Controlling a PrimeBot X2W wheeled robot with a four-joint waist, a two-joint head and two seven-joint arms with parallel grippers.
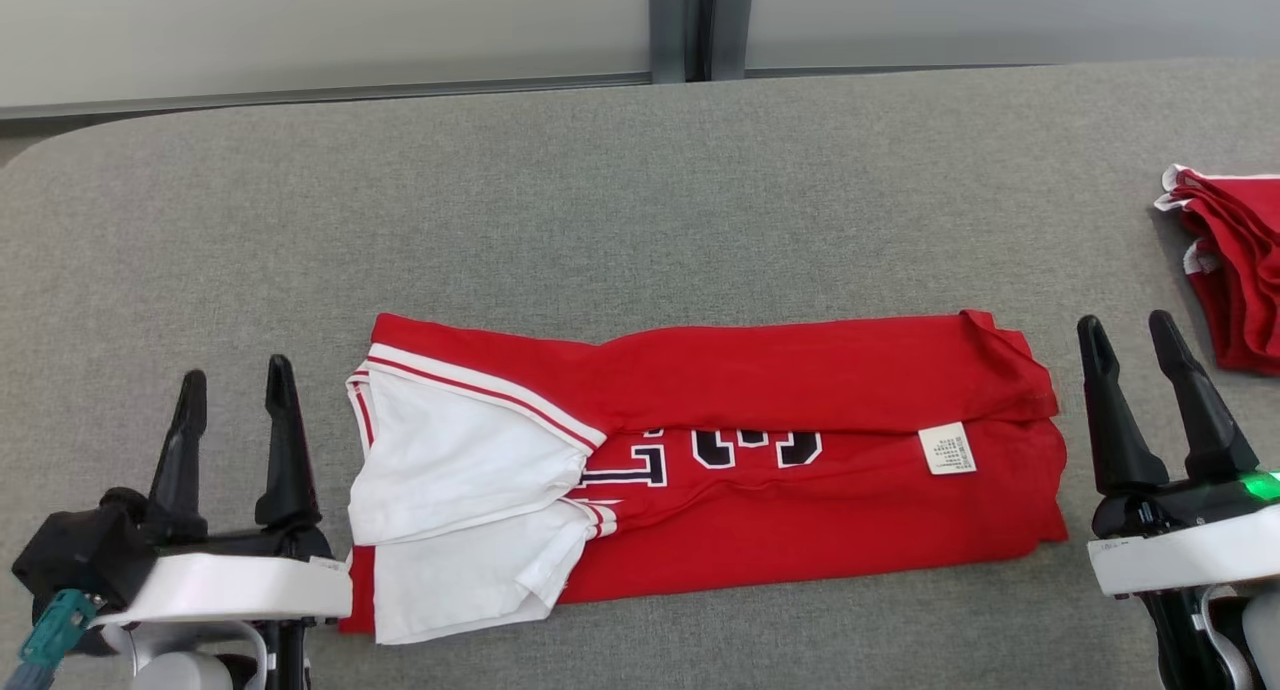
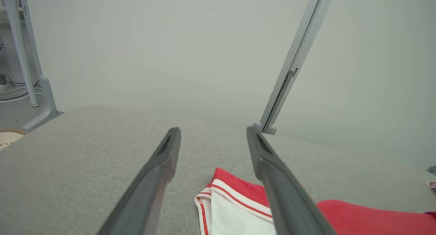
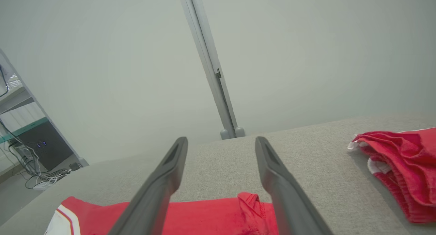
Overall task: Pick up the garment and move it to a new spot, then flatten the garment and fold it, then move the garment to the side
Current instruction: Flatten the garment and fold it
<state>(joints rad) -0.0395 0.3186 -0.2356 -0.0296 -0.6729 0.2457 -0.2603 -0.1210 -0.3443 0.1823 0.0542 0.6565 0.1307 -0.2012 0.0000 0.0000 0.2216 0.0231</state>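
The garment (image 1: 760,440) is a red jersey with white sleeves, black lettering and a white tag, lying folded into a long strip across the grey table (image 1: 620,200). Just off its left end stands my left gripper (image 1: 237,385), open, fingers pointing away from me, holding nothing. In the left wrist view the left gripper (image 2: 213,134) frames the garment's white sleeve corner (image 2: 235,207). My right gripper (image 1: 1128,332) stands open just off the right end. In the right wrist view the right gripper (image 3: 221,143) sits above the garment's red edge (image 3: 218,216).
A second red garment pile (image 1: 1235,270) lies at the table's right edge, also seen as the red pile (image 3: 402,167) in the right wrist view. A grey post (image 1: 700,25) stands behind the table's far edge. Bare grey table stretches beyond the strip.
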